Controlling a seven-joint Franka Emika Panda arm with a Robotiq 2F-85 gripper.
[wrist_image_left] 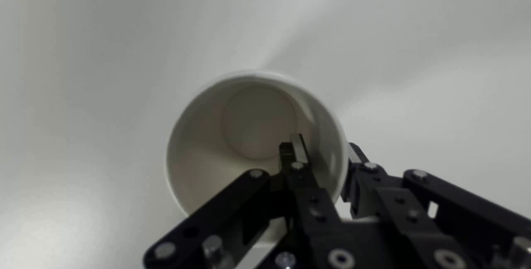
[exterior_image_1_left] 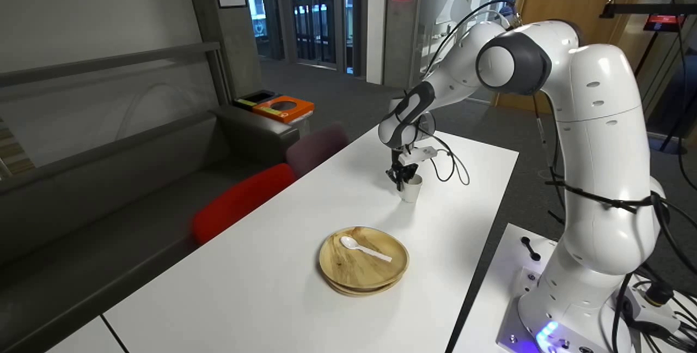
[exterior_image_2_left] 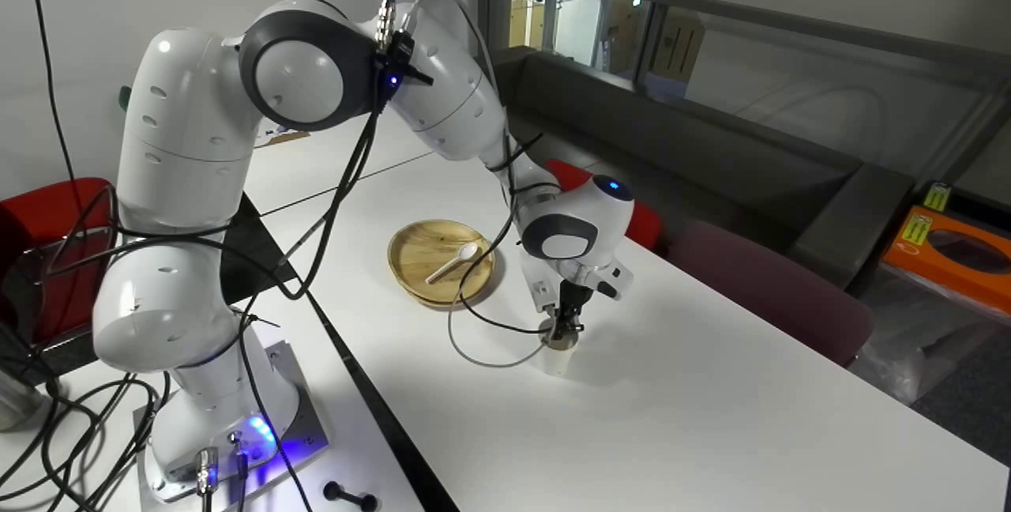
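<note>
A white cup point(exterior_image_1_left: 411, 192) stands upright on the white table, seen in both exterior views. My black gripper point(wrist_image_left: 325, 141) points down at the cup's rim, astride its wall. In the wrist view, one finger point(wrist_image_left: 299, 152) reaches inside the cup point(wrist_image_left: 244, 115) while the other finger point(wrist_image_left: 361, 157) is outside, close against the wall. A gap shows between the inner finger and the wall, and the jaws stand partly apart. The cup's inside has nothing in it besides the finger. In an exterior view the gripper point(exterior_image_2_left: 565, 328) covers part of the rim.
Stacked wooden plates point(exterior_image_1_left: 348, 271) lie on the table point(exterior_image_1_left: 245, 282), with a white spoon point(exterior_image_1_left: 366, 248) on the top one. Loose cables point(exterior_image_1_left: 454, 165) hang from the wrist beside the cup. Red point(exterior_image_1_left: 245, 200) and maroon point(exterior_image_1_left: 316, 148) chairs line the far side, before a grey sofa point(exterior_image_1_left: 136, 178).
</note>
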